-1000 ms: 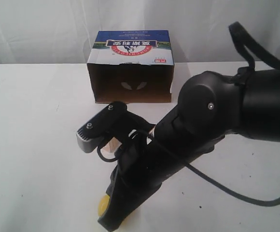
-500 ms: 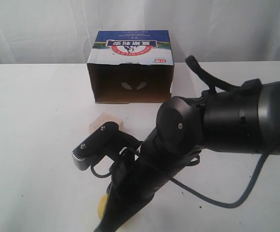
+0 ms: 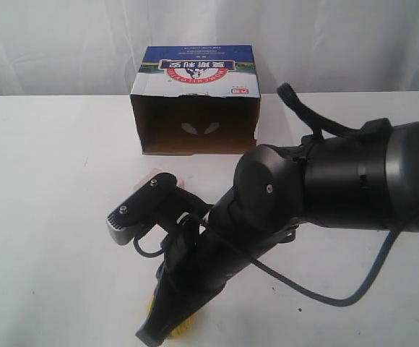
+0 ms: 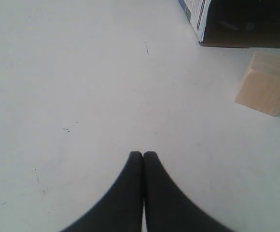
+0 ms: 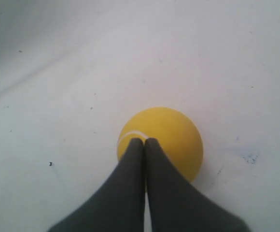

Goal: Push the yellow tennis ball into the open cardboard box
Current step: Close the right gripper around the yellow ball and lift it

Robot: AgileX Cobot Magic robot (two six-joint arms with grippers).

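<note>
You have a pale wooden cube (image 4: 267,83) resting flat on the white table (image 3: 50,188) — plain faces, faint grain, edges clean. The tabletop around it shows a few tiny dark specks and scuffs. Behind the table you see a white curtain (image 3: 58,43) — softly folded.

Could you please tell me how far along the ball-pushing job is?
Done: the shut right tool is at the yellow tennis ball. In hand: starting the push. Left: the whole trip; the ball sits well short of the open cardboard box, a wooden cube near its mouth.
</note>
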